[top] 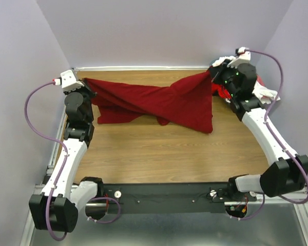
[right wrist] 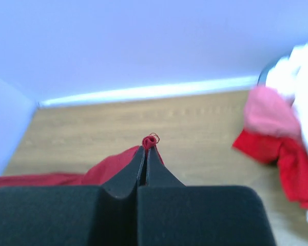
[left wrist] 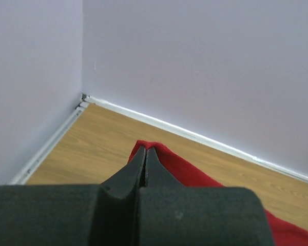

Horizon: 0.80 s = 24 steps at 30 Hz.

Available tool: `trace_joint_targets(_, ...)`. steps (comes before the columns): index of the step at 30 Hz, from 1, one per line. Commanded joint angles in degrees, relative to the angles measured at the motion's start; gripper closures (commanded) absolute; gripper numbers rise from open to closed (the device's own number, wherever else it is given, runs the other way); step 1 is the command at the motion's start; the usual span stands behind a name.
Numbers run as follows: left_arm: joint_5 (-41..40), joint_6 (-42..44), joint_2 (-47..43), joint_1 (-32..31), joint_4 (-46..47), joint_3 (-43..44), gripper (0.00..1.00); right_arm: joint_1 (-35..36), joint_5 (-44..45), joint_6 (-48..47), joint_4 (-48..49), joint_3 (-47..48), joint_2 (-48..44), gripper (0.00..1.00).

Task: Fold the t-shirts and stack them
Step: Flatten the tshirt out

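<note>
Left gripper: fingers pressed together on one corner of the crimson shirt, upper left of the top view.
Right gripper: pinched tight on the opposite corner, upper right of that view.
Shirt position: strung between both grippers, sagging onto the table at middle and lower right.
Long axis: left to right across the upper frame, with a twist near the middle.
Nearer arm: neither; each holds one end.
Next move, my judgement: draw the ends apart to undo the twist, then lay it flat.
Other shirts: heaped at upper right, behind the right arm.
</note>
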Motion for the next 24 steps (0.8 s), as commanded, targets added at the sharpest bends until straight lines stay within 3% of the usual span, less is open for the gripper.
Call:
trace_joint_targets(1, 0.3, 3.6, -4.7, 0.5, -2.7, 5.7, 1.00, -0.4, 3.7, -4.3, -3.6, 6.2, -4.6, 0.99)
trace_joint_targets(14, 7.9, 4.3, -19.0, 0.4, -6.4, 15.4, 1.00, -0.3, 5.1, -11.6, -9.8, 21.1, -22.9, 1.00)
trace_joint_targets(24, 14.3, 3.4, -24.0, 0.4, -4.6, 20.1, 1.00, -0.3, 0.7, -12.3, -11.0, 28.2, -28.2, 0.99)
